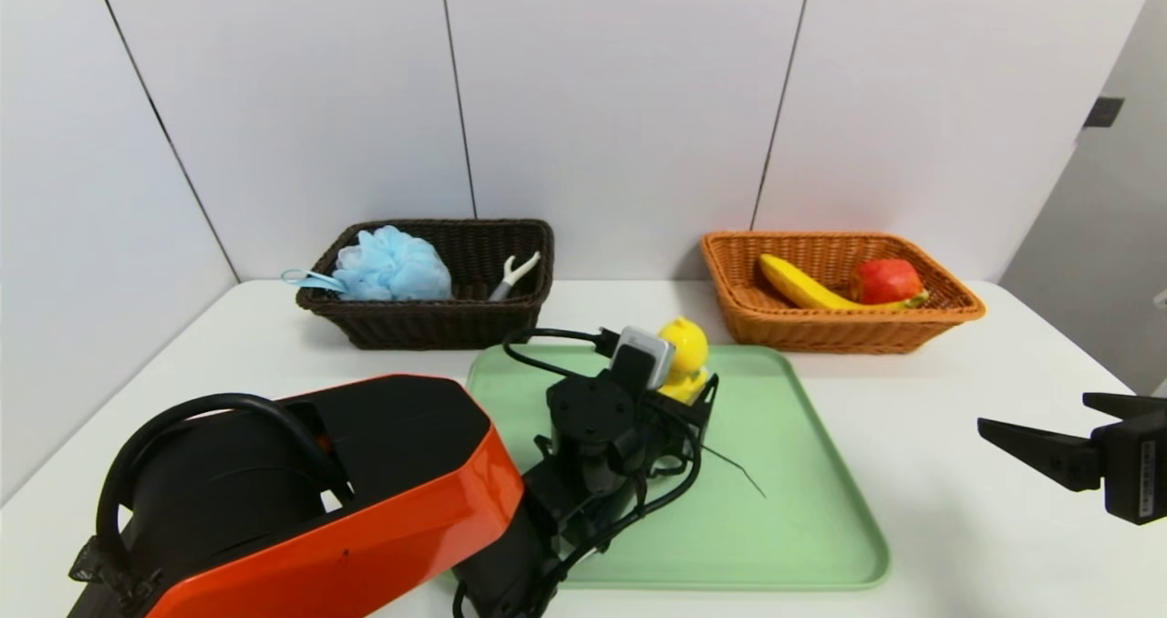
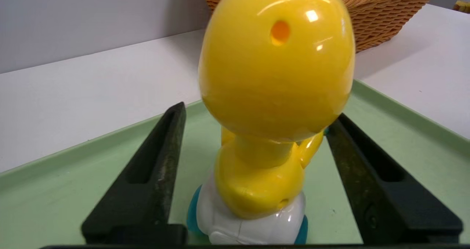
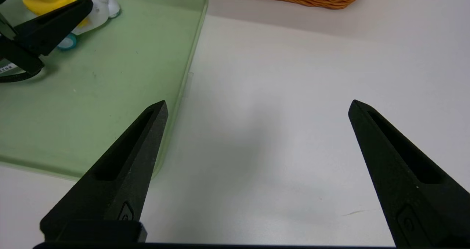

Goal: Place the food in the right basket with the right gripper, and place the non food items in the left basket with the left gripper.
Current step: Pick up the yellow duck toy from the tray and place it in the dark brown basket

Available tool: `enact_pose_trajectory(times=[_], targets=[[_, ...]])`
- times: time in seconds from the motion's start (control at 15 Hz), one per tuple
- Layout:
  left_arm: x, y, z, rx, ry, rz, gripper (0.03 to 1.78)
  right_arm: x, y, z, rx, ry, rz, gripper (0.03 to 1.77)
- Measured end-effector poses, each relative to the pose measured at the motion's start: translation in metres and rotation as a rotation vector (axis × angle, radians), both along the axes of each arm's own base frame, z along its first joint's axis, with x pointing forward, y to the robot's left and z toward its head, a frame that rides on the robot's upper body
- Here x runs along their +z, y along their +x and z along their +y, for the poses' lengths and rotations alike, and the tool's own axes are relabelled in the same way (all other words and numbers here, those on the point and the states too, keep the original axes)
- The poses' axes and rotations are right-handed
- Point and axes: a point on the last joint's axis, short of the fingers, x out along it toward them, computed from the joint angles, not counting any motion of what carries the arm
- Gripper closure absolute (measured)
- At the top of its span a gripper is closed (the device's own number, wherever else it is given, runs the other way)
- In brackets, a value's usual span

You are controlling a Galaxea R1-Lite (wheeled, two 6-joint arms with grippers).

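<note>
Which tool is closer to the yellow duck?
The left tool: its fingers flank the duck on the green tray. The right tool hangs over bare table, beside the tray.

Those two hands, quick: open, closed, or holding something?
Left hand: open around the duck toy, not gripping it.
Right hand: open, holding nothing.

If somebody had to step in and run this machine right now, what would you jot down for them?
Left gripper: astride the yellow duck toy on the green tray, jaws either side of its body with gaps visible, not yet gripping.
Right gripper: open, idle over bare table right of the tray.
Done: banana and red fruit lie in the orange basket; blue sponge and peeler lie in the dark basket.
Left: grip the duck and drop it in the dark basket.
</note>
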Motion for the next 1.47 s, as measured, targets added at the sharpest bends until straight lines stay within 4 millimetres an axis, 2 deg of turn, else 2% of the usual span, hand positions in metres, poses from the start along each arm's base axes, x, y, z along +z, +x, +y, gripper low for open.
enact_pose_trajectory(times=[0.13, 0.33, 0.4, 0.67, 1.0, 1.2, 1.33, 1.47], targets=[[0.000, 0.000, 0.000, 0.000, 0.000, 0.000, 0.82, 0.000, 0.000, 0.000, 0.001, 0.000, 0.001, 0.10], [0.001, 0.000, 0.000, 0.001, -0.007, -0.005, 1.11, -0.001, 0.000, 0.000, 0.001, 0.000, 0.002, 0.10], [0.002, 0.000, 0.001, 0.002, -0.009, -0.008, 1.47, -0.001, 0.000, 0.000, 0.001, 0.000, 0.005, 0.10], [0.011, 0.001, 0.004, 0.012, -0.022, -0.020, 1.47, -0.003, -0.001, 0.000, 0.003, 0.001, 0.010, 0.10], [0.044, 0.003, 0.017, 0.035, -0.065, -0.064, 1.47, -0.004, -0.001, 0.001, 0.023, 0.011, 0.014, 0.10], [0.073, 0.000, 0.024, 0.041, -0.086, -0.086, 1.47, -0.004, -0.001, 0.001, 0.024, 0.011, 0.016, 0.10], [0.098, 0.008, 0.040, 0.081, -0.092, -0.111, 1.47, -0.006, -0.001, 0.001, 0.024, 0.010, 0.021, 0.10], [0.123, 0.025, 0.070, 0.153, -0.089, -0.131, 1.47, -0.006, -0.002, 0.000, 0.023, 0.012, 0.022, 0.10]])
